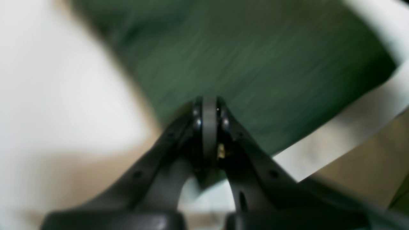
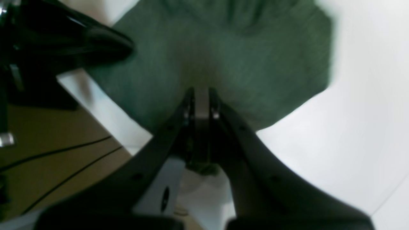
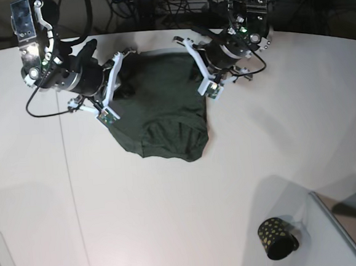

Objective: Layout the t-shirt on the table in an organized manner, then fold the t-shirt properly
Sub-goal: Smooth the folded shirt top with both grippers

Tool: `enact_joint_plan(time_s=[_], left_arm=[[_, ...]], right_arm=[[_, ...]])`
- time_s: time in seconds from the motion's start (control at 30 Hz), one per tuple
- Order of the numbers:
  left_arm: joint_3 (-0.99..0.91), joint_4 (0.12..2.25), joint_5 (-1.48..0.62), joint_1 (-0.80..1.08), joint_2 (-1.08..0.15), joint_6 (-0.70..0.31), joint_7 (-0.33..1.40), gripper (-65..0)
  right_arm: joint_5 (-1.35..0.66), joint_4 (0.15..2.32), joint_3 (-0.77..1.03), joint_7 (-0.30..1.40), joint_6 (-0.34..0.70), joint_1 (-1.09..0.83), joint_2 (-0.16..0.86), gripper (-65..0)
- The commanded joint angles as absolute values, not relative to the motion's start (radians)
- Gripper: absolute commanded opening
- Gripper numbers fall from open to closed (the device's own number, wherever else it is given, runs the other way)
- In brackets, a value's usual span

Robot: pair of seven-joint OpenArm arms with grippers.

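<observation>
T-shirt (image 3: 164,118), dark green, lies bunched near the far edge of the table (image 3: 173,232); laying-out seems in hand; left gripper (image 1: 209,110) and right gripper (image 2: 201,99) are each pressed together, pinching its fabric; next, I judge, both should draw apart to spread it flat.

The t-shirt (image 3: 161,119) is plain dark green. The counter (image 3: 171,207) is smooth white with a thin dark seam. The cup (image 3: 277,237) is black, dotted gold. Both arms are black with white brackets.
</observation>
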State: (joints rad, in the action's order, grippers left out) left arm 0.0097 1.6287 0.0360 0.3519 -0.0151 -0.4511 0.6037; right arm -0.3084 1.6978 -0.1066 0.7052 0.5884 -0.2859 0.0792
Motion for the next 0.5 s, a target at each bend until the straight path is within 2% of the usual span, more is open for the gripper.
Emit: enact_joint_plan(time_s=[0.0, 0.2, 0.47], left_arm=[[0.012, 1.635, 0.028, 0.360, -0.030, -0.453, 0.585, -65.0], [0.007, 1.561, 0.028, 0.361, -0.087, -0.453, 0.585, -65.0], [0.005, 1.710, 0.021, 0.378, -0.088, -0.455, 0.595, -65.0]], right_arm=[[-0.338, 1.676, -0.107, 0.685, 0.598, -0.269, 0.077, -65.0], [-0.344, 1.500, -0.107, 0.593, 0.599, -0.271, 0.061, -65.0], [-0.348, 1.664, -0.099, 0.587, 0.598, -0.340, 0.062, -65.0]])
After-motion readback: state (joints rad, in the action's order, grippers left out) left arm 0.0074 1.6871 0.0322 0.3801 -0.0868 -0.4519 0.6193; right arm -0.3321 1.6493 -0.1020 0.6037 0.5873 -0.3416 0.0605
